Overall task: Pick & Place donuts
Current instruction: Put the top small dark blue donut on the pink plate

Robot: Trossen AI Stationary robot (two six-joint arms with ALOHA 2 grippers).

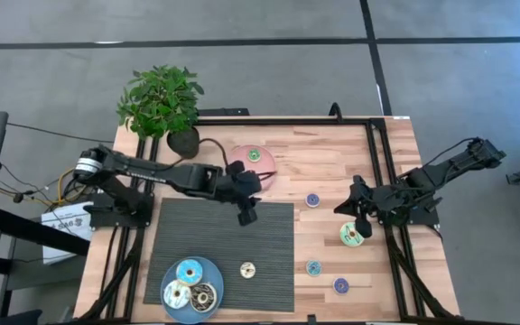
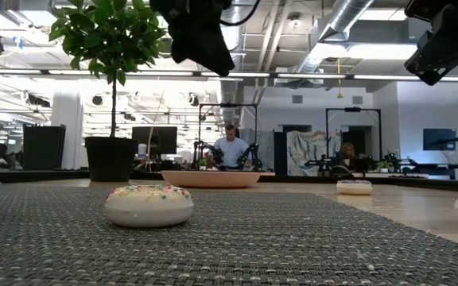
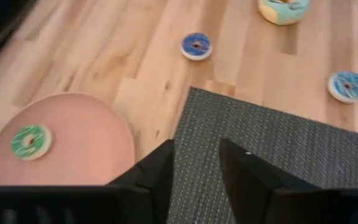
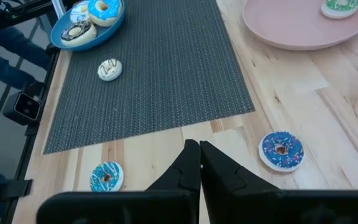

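A green-iced donut (image 1: pixel 254 155) lies on the pink plate (image 1: pixel 264 173) at the far middle of the table. My left gripper (image 1: pixel 246 214) hovers open over the far edge of the grey mat (image 1: pixel 269 244), just near of that plate, with nothing between its fingers (image 3: pixel 159 176). A cream donut (image 1: pixel 247 269) rests flat on the mat. The blue plate (image 1: pixel 213 269) carries three donuts. Several more donuts lie on the bare wood at right, among them a blue-purple one (image 1: pixel 312 199) and a larger pale green one (image 1: pixel 351 234). My right gripper (image 4: pixel 199 163) hangs shut above the wood by the pale green donut.
A potted plant (image 1: pixel 162 104) stands at the far left corner, beside the pink plate. A black frame rail (image 1: pixel 382 181) runs along the table's right part. The mat's middle is bare.
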